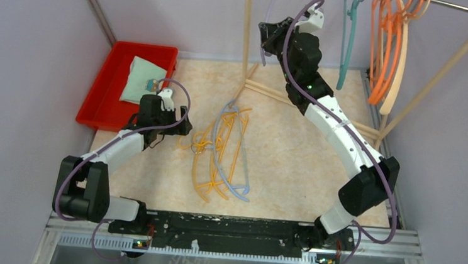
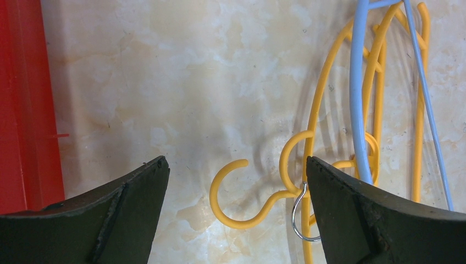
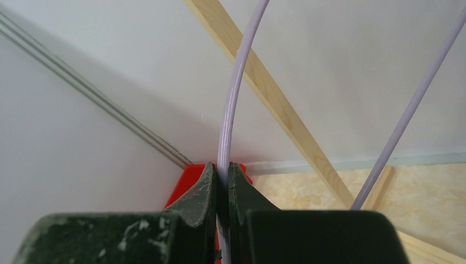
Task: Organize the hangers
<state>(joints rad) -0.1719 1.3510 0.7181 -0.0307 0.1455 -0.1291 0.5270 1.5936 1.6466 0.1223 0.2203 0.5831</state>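
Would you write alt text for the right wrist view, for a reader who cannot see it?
The right gripper is shut on a thin lavender hanger, whose rod rises from between the dark fingers. Behind, a light wooden pole slants across a pale wall, with a red bin corner and marbled tabletop below.

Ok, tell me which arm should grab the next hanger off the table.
Left. The left claw hovers open over a yellow hanger on the table; the right claw is shut on a lavender hanger.
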